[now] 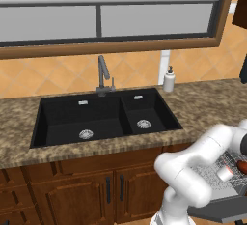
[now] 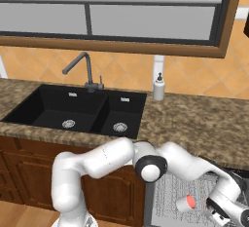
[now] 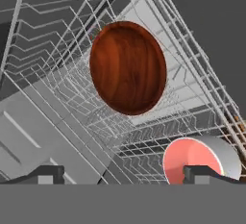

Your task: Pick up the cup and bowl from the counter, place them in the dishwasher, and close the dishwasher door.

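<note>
Lying on its side in the dishwasher's (image 2: 168, 197) silver wire rack (image 3: 72, 98), whitish cup (image 3: 204, 158) with red-pink end, brown wooden bowl (image 3: 128, 68) just beside it, jaws spread open and empty over both, white arm reaching down below the speckled surface (image 1: 202, 105).

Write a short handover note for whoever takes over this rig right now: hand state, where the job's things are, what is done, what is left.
Hand: open, holding nothing, just above the rack.
Cup: lying on its side in the dishwasher rack.
Bowl: brown, in the same rack, beside the cup.
Done: both items are off the counter and in the dishwasher.
Left: pull the arm clear and close the dishwasher door.
</note>
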Available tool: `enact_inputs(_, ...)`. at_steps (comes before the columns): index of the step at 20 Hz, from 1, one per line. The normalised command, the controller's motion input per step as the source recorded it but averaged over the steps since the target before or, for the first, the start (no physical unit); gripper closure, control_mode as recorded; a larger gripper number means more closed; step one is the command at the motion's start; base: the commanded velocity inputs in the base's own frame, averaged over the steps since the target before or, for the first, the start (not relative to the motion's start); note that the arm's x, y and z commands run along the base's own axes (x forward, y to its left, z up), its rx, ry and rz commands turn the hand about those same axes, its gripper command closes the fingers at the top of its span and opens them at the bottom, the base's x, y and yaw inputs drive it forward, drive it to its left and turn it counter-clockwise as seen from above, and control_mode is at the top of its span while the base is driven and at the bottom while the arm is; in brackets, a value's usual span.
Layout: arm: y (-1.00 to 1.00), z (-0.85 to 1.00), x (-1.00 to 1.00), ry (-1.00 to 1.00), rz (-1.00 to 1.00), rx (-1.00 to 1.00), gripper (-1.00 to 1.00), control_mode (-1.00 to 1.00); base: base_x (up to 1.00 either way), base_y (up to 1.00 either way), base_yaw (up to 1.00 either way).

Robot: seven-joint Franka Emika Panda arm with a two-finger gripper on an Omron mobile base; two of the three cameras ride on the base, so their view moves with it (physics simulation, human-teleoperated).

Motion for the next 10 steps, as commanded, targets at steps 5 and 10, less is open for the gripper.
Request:
enact_inputs(5,-0.06,0.59,-0.56,0.18,-0.15,-0.03,-1.0,-1.0,0.0,0.0,0.0)
enact_inputs(10,0.0,0.22,-0.6,0.14,-0.41,0.0,-1.0,-1.0,0.0,0.0,0.0)
